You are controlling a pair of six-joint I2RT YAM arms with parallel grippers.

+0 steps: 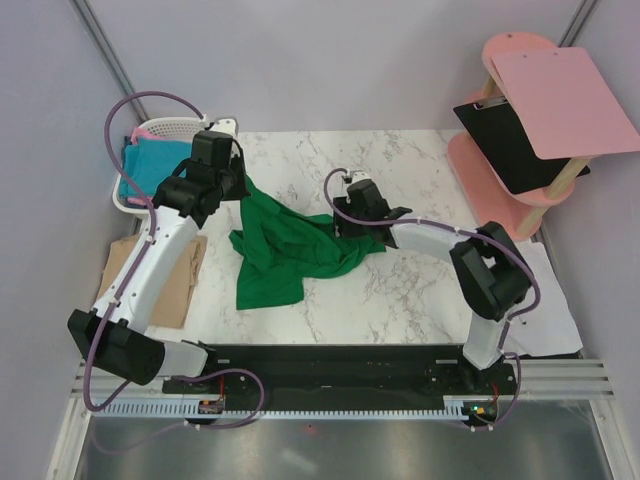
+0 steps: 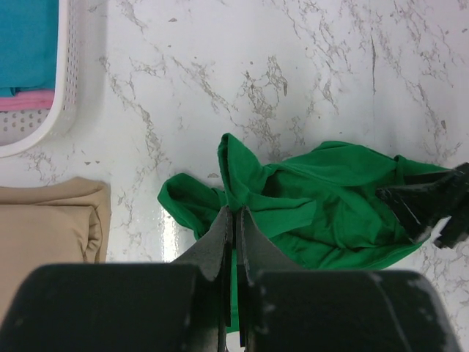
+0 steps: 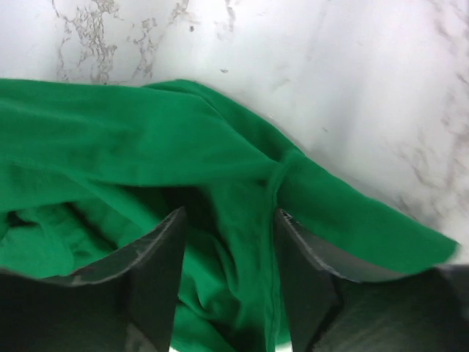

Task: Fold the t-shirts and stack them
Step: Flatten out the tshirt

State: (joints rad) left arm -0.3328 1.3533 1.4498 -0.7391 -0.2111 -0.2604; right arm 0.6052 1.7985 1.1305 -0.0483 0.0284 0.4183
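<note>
The bright green t-shirt (image 1: 290, 250) lies crumpled on the marble table (image 1: 420, 290), with one corner pulled up toward the back left. My left gripper (image 1: 236, 183) is shut on that raised corner; in the left wrist view its jaws (image 2: 236, 214) pinch a green fold (image 2: 322, 191). My right gripper (image 1: 345, 213) is low over the shirt's right edge. It is open, and its fingers (image 3: 150, 268) stand either side of a green fold with a seam (image 3: 242, 183). A folded tan t-shirt (image 1: 165, 275) lies at the table's left edge.
A white basket (image 1: 150, 128) at the back left holds teal (image 2: 26, 44) and pink (image 2: 26, 100) t-shirts. A white paper sheet (image 1: 550, 300) lies at the right, and a pink stand with a black clipboard (image 1: 510, 145) is at the back right.
</note>
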